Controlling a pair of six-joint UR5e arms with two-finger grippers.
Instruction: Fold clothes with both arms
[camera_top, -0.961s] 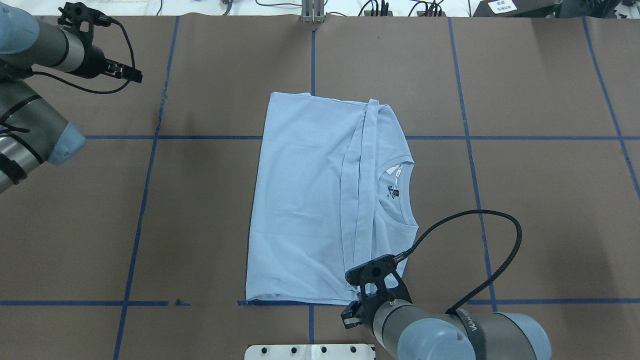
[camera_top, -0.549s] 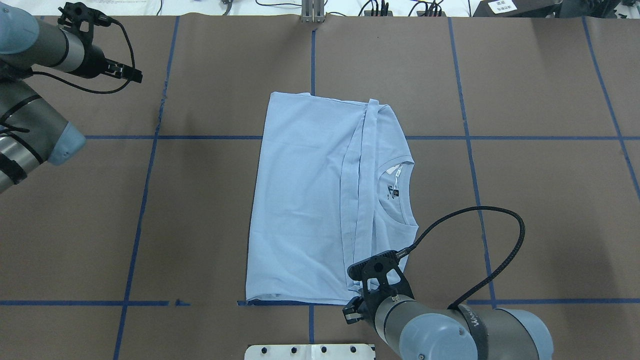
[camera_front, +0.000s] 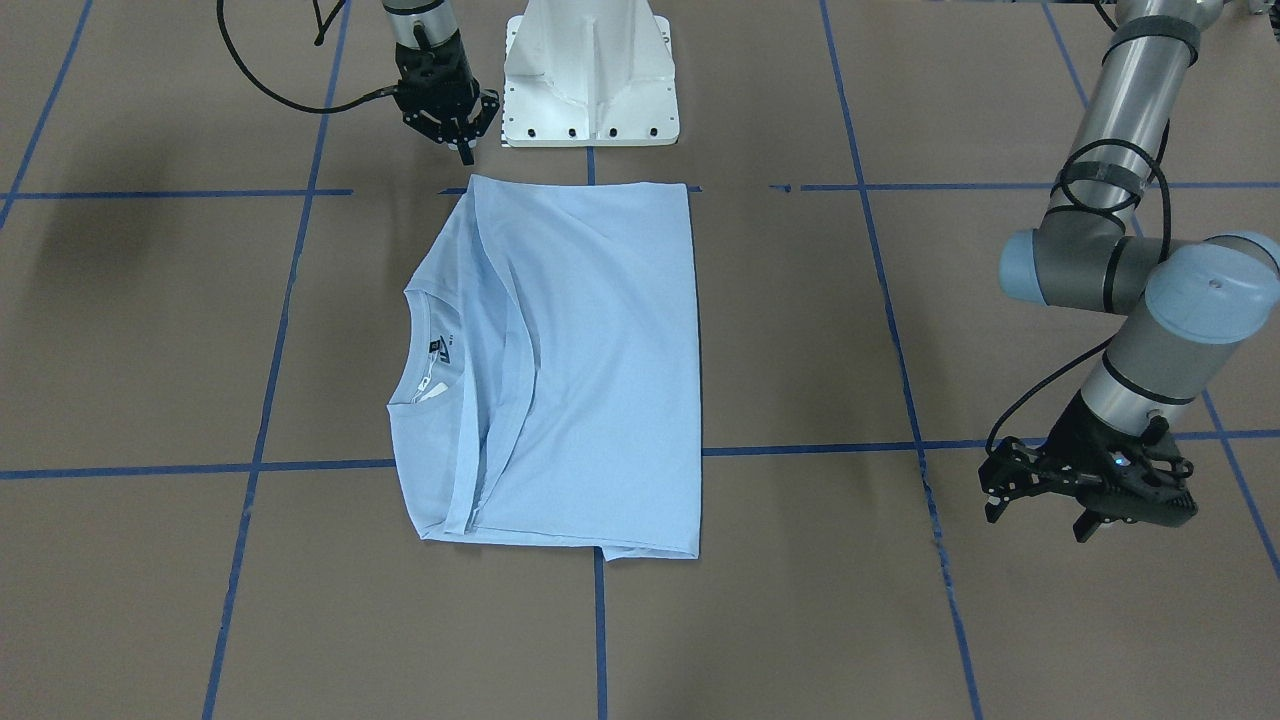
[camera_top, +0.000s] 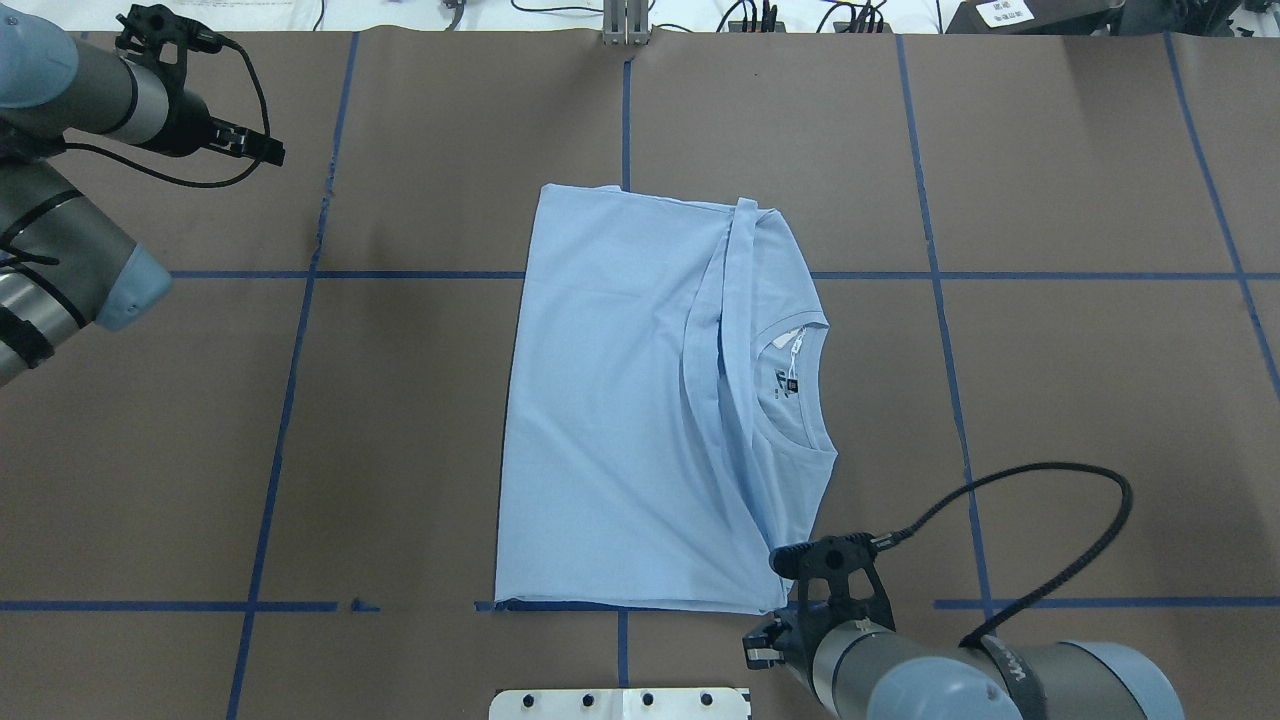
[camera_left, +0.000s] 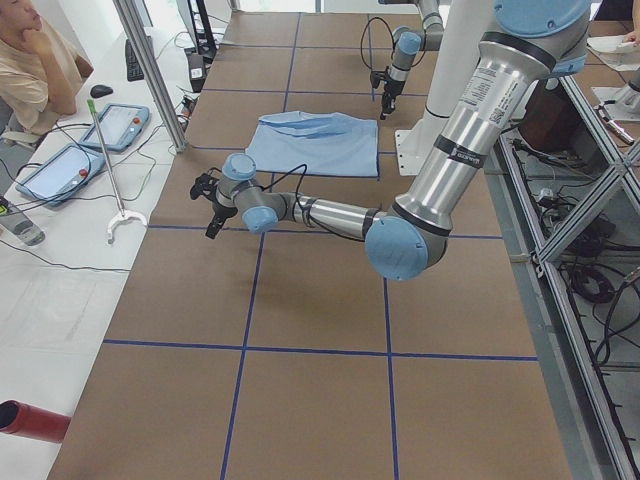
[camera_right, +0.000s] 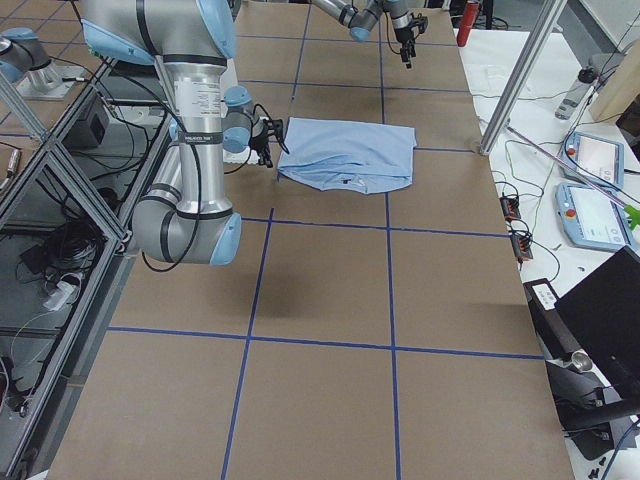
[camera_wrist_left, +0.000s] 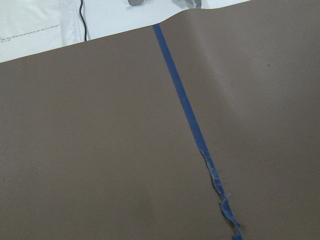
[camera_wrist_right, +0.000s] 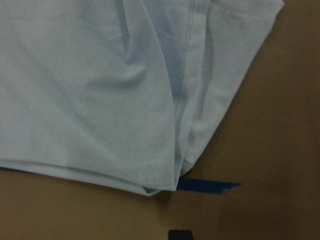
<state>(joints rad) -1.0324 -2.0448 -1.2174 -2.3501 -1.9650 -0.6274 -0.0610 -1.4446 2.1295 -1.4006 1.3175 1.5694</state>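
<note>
Lying folded: T-shirt (camera_top: 610, 400) | left pincer (camera_front: 1036, 520) released | right pincer (camera_front: 460, 140) partly hidden, state unclear

Folded T-shirt (camera_front: 590, 380) lies flat, right gripper (camera_front: 462, 150) just beside its corner

T-shirt (camera_top: 620, 420) flat, open table (camera_top: 400, 450) around, pedestal (camera_front: 590, 70) nearby

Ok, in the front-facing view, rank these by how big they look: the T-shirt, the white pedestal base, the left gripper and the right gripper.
1. T-shirt, by far the largest.
2. White pedestal base.
3. Left gripper.
4. Right gripper.
The left one looks bigger, but it sits nearer this camera, so that last pair is unsure.
</note>
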